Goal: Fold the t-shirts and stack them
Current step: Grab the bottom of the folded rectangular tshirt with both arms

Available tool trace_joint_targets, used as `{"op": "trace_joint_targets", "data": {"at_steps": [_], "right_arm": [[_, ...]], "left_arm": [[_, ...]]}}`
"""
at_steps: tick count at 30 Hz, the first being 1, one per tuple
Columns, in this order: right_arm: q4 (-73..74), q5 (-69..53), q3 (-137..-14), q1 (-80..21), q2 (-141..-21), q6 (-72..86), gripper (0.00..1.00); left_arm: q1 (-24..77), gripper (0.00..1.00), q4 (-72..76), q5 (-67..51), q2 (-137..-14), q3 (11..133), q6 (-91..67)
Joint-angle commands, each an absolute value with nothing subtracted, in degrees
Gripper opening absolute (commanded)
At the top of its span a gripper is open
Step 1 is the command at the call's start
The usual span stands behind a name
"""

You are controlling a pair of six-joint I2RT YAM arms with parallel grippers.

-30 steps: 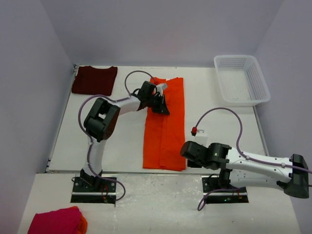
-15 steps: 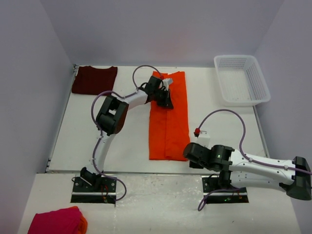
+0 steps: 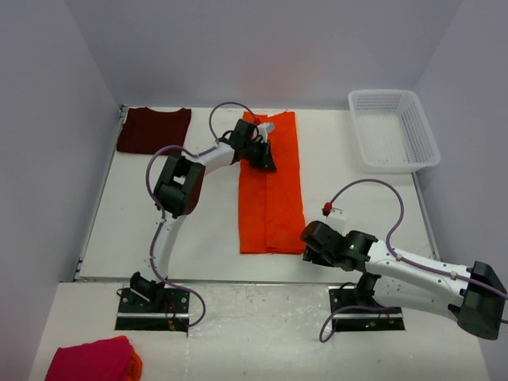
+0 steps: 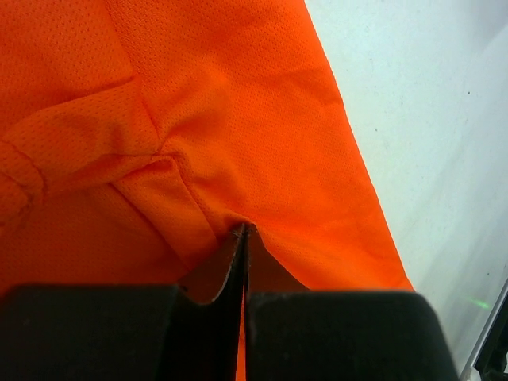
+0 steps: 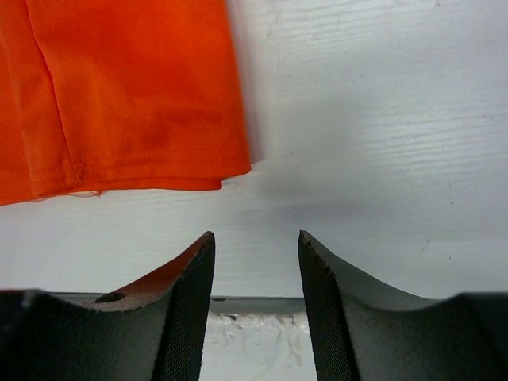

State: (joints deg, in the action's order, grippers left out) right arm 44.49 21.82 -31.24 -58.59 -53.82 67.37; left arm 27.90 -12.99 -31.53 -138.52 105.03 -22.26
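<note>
White arms (image 3: 421, 270), purple cables (image 3: 373, 181), black, seemingly ridged fingers (image 5: 186, 309)

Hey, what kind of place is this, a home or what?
Probably a robotics lab test cell: a white table boxed in by plain walls, a left arm and a right arm bolted at its near edge, with an orange t-shirt, a maroon t-shirt and a basket.

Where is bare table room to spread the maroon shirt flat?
Roomiest: the strip in front of the dark maroon cloth t-shirt, left of the orange one, though the left arm reaches over it. Crowded: the orange shirt's near right corner, by the open right end effector.
</note>
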Motion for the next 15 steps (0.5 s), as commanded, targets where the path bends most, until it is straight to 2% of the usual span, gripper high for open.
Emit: {"op": "trace_joint_targets", "data": {"at_steps": [1, 11, 15], "right_arm": [[39.82, 21.18, -32.25, -56.70, -54.40, 63.99, 0.48], [29.01, 15.30, -31.64, -50.63, -60.65, 56.61, 0.48], [26.98, 13.80, -31.20, -48.61, -60.56, 54.06, 0.49]], "left_arm": [[25.75, 0.00, -17.32, -28.56, -137.11, 102.40, -18.81], [24.96, 0.01, -16.79, -31.90, -135.53, 101.34, -18.81], [24.96, 0.11, -16.00, -33.31, -133.95, 100.90, -19.07]]}}
